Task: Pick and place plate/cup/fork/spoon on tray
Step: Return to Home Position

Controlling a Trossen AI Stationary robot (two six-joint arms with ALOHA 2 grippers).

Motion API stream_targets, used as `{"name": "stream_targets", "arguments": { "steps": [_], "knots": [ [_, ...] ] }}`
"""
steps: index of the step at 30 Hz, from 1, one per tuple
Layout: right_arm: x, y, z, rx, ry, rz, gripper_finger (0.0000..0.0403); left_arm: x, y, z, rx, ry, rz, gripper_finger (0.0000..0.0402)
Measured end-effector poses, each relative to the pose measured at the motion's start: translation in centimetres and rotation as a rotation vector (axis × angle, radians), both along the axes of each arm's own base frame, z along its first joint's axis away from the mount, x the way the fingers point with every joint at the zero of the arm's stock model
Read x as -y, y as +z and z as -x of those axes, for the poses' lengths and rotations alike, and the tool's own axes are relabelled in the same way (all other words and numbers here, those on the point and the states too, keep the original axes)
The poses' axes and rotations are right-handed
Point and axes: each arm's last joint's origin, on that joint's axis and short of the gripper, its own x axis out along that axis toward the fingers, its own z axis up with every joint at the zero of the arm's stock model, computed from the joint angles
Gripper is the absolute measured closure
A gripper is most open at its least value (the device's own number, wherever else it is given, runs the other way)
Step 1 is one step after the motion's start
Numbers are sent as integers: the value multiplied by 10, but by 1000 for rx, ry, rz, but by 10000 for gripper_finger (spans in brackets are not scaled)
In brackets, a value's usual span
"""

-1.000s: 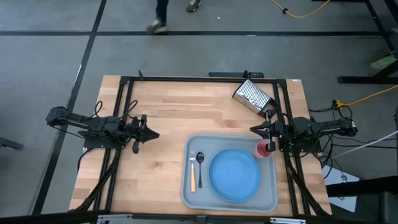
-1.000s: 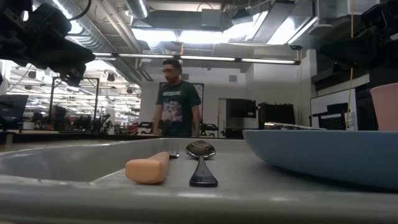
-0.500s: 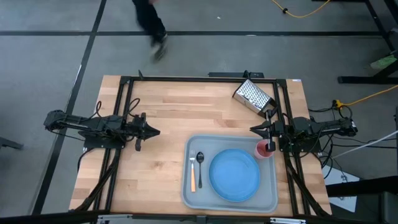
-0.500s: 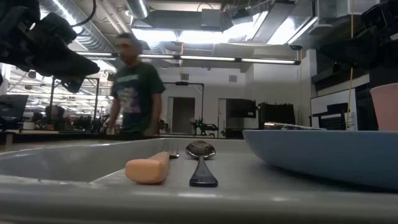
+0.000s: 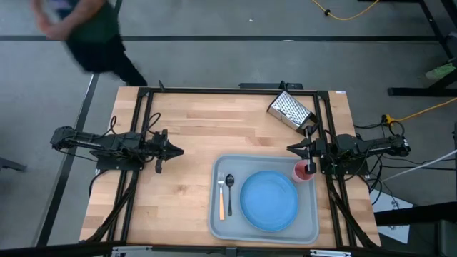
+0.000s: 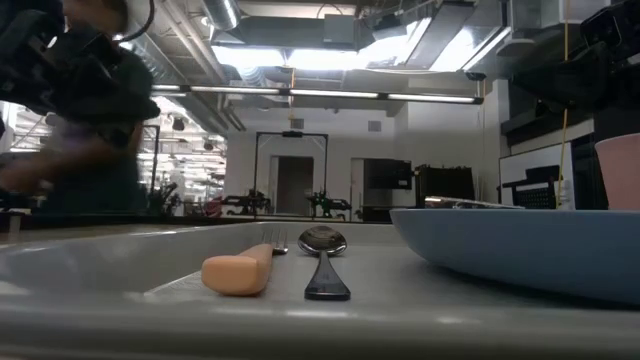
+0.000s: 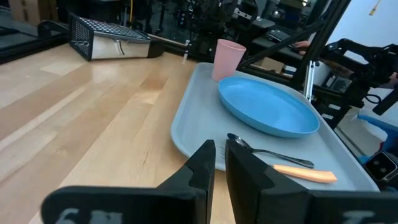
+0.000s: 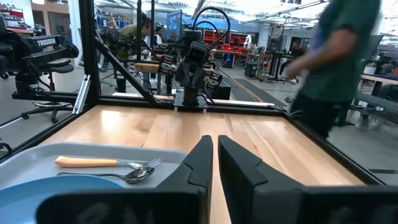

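The left gripper [image 5: 178,152], fingers [image 7: 202,168] pressed nearly together on nothing, hangs over the wooden table [image 5: 193,128] left of the tray [image 5: 212,203]. The right gripper [image 5: 291,148], likewise closed and empty, is close by the cup [image 5: 303,173] at the tray's right rim. The plate [image 5: 269,200], fork [image 5: 222,205] and spoon [image 5: 229,183] lie on the tray too. Going home well probably means the right arm rising clear of the cup first. A grater [image 5: 290,109] sits near the table's far edge; 1 person [image 5: 93,36] is beyond it.

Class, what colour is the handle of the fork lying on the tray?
The fork has an orange handle, shown best in the left wrist view.
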Motion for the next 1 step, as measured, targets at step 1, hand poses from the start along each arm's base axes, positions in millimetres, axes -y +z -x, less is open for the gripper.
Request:
{"name": "stream_targets", "arguments": {
  "steps": [1],
  "knots": [
    [0,0,0,0,0,0,371,0,0,0,0,0,0,370]
  ]
}}
